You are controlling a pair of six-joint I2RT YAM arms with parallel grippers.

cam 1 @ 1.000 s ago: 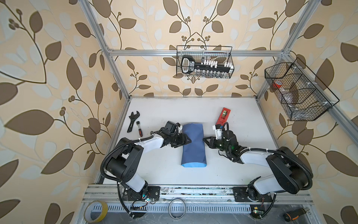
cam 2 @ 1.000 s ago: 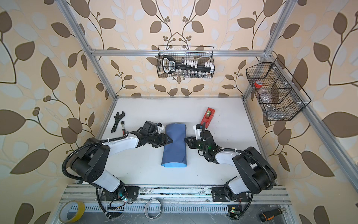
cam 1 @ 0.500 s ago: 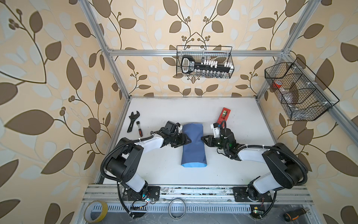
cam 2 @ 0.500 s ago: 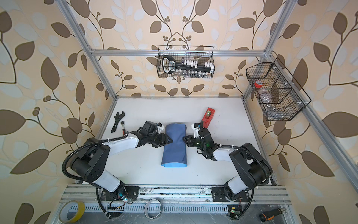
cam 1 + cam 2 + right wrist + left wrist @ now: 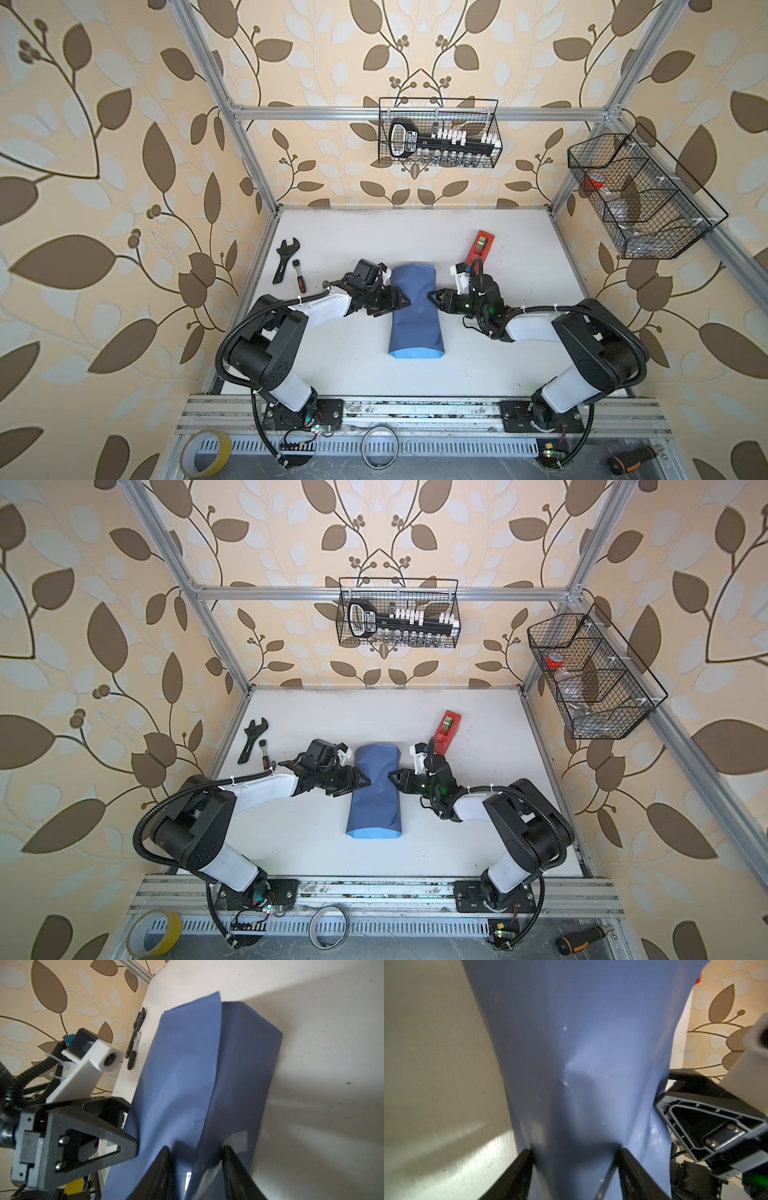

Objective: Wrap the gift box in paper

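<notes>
On the bench, thin, crease-prone paper lies folded over the hidden gift box. The left end effector clamps one side; whether the right end effector grips is unclear. Probably best held at the box-stiffened middle.

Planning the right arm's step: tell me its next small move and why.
Probably draw the right gripper straight back off the slate-blue folded paper sheet. A clear tape strip already lies on the overlapping seam right beside it, while the left gripper clamps the opposite side, so the wrap should hold.
</notes>
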